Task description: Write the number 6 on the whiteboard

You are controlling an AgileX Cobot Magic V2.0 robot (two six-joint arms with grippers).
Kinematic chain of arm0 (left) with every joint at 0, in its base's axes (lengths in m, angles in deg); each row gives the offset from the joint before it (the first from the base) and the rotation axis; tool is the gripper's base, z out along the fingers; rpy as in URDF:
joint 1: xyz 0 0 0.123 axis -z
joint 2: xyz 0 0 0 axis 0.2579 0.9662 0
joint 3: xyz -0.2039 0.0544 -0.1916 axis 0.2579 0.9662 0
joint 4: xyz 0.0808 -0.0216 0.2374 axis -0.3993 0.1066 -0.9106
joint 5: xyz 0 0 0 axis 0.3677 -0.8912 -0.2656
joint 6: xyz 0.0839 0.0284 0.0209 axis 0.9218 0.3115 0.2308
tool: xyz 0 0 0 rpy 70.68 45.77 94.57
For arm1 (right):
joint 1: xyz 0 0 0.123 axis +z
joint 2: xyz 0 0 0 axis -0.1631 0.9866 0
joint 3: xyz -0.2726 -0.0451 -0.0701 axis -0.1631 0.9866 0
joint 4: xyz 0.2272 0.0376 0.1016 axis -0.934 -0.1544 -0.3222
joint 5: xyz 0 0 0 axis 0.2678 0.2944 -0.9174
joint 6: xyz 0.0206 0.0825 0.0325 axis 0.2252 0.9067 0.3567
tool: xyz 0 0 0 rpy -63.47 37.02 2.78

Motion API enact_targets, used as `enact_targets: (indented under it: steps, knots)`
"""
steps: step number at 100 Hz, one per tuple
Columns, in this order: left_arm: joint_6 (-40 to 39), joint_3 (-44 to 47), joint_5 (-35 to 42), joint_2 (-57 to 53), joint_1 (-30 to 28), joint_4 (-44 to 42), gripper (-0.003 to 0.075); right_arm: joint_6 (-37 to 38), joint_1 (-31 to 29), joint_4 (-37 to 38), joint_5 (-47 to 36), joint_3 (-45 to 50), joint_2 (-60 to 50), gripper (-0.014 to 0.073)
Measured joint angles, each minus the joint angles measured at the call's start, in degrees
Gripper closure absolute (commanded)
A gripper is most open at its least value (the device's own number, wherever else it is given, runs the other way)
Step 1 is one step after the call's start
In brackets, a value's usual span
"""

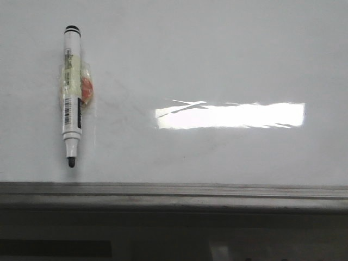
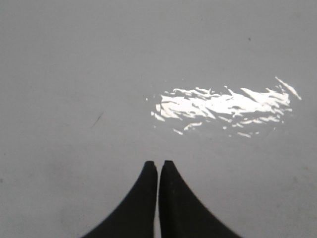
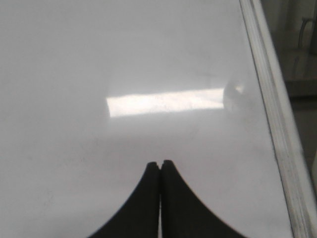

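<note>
The whiteboard (image 1: 217,60) fills the front view, glossy white-grey, with a grey metal rail (image 1: 174,193) along its lower edge. No number 6 shows on it. A white marker (image 1: 71,95) with a black tip lies on the board at the left, uncapped, tip toward the rail, with tape and an orange patch around its middle. Neither gripper shows in the front view. My left gripper (image 2: 158,163) is shut and empty over a bare grey-white surface (image 2: 74,74). My right gripper (image 3: 160,162) is shut and empty over the whiteboard (image 3: 99,59).
A bright rectangular glare (image 1: 231,115) sits on the board right of centre. The right wrist view shows the board's metal edge (image 3: 270,109) running along one side, with dark floor beyond it. A short thin dark scratch (image 2: 97,119) marks the surface in the left wrist view.
</note>
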Motion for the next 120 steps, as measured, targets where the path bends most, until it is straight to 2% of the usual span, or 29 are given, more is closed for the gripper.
enact_targets:
  steps: [11, 16, 23, 29, 35, 42, 55, 67, 79, 105, 120]
  knots:
    - [0.00, -3.72, -0.42, 5.29, 0.00, -0.11, 0.0735, 0.00, 0.00, -1.70, 4.72, -4.35, 5.50, 0.0657]
    - [0.00, -5.09, -0.42, 7.31, 0.00, -0.11, 0.0696, 0.00, 0.00, -2.95, 5.45, -5.65, 7.71, 0.0657]
    - [0.00, -6.16, -0.30, 9.88, 0.00, -0.11, 0.0568, 0.00, 0.00, -3.87, 5.57, -6.77, 10.14, 0.0657]
    - [0.00, -6.28, 0.40, 11.83, 0.00, -0.11, 0.0401, 0.00, 0.00, -4.18, 5.31, -6.99, 11.67, 0.0657]
    - [0.00, -6.28, 1.64, 14.04, 0.00, -0.11, 0.0284, 0.00, 0.00, -4.39, 5.06, -6.99, 12.60, 0.0657]
    - [0.00, -5.90, 5.69, 16.65, 0.00, 0.78, 0.0221, 0.00, 0.00, -4.53, 4.94, -6.99, 13.21, 0.0657]
    - [0.00, -5.45, 14.93, 21.63, 0.41, 3.34, 0.0246, 0.00, 0.00, -4.53, 4.87, -6.99, 13.46, 0.0657]
    - [0.00, -5.45, 20.28, 24.87, 4.81, 4.05, 0.0249, 0.00, 0.00, -4.53, 4.82, -6.99, 13.46, 0.0657]
    - [0.00, -5.45, 24.33, 27.92, 13.94, 4.15, 0.0249, 0.00, 0.00, -4.53, 4.82, -6.99, 13.46, 0.0657]
    - [0.00, -5.45, 34.01, 38.71, 40.57, 6.75, 0.0285, 0.00, 0.00, -4.53, 4.82, -6.99, 13.46, 0.0657]
    - [0.00, -5.45, 38.32, 46.33, 50.05, 13.73, 0.0294, 0.00, 0.00, -4.53, 4.82, -6.99, 13.46, 0.0657]
